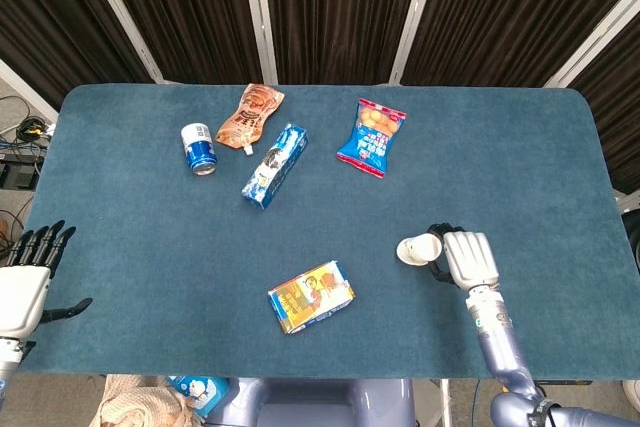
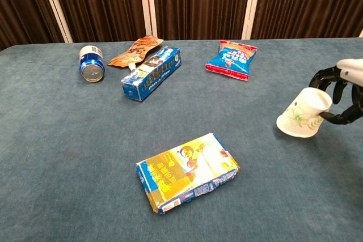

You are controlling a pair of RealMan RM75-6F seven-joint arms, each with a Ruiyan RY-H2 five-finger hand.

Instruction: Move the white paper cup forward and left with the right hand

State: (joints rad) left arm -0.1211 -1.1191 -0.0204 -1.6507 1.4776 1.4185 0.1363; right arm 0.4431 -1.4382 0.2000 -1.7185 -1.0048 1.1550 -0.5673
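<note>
The white paper cup (image 1: 418, 248) (image 2: 303, 113), printed with a green leaf pattern, is tilted on its side with its open mouth toward the left. My right hand (image 1: 466, 258) (image 2: 343, 92) grips it from the right, dark fingers curled around its base, holding it above the blue table (image 1: 150, 247). My left hand (image 1: 28, 282) hangs off the table's left front corner, fingers spread, holding nothing; the chest view does not show it.
A yellow and blue box (image 1: 311, 296) (image 2: 187, 172) lies left of the cup. Farther back are a blue snack bag (image 1: 372, 137), a long blue carton (image 1: 274, 165), an orange pouch (image 1: 250, 115) and a blue can (image 1: 199, 149).
</note>
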